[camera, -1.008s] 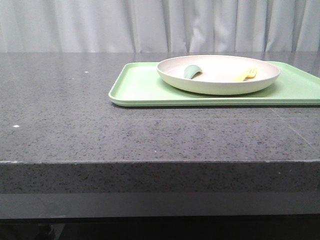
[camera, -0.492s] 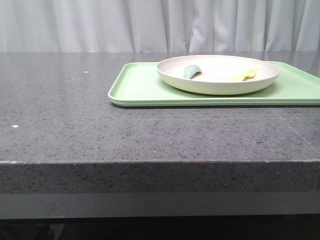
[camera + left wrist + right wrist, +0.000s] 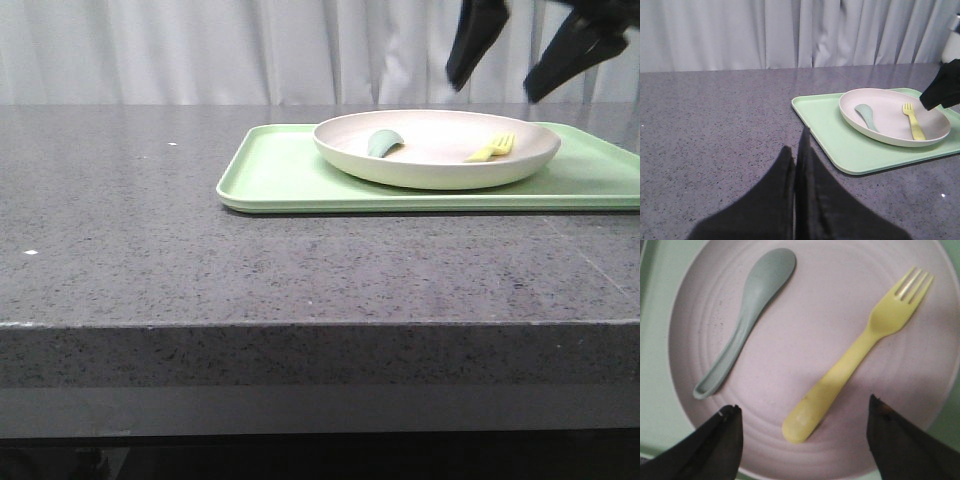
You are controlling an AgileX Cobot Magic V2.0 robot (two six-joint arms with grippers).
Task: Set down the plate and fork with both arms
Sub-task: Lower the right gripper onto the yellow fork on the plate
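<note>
The cream-white plate [image 3: 436, 148] rests on a light-green tray [image 3: 290, 175] at the table's far right. Inside it lies the pale-yellow fork [image 3: 491, 150], seen from above as the fork [image 3: 855, 357] in the right wrist view, with a teal spoon [image 3: 383, 142] beside it. My right gripper [image 3: 535, 75] hangs open above the plate's right half, its fingers straddling the fork's handle end without touching it. My left gripper [image 3: 799, 145] is shut with nothing in it, well above the bare table, short of the tray's near corner. The plate [image 3: 894, 116] and fork [image 3: 912, 121] show ahead of it.
The grey speckled table [image 3: 150, 230] stretches left of the tray and in front of it. A pale curtain [image 3: 200, 50] hangs behind. The table's front edge [image 3: 300, 325] runs across the front view.
My right gripper has come into the front view from above and now hangs over the plate. Plate, fork, spoon and tray have not moved.
</note>
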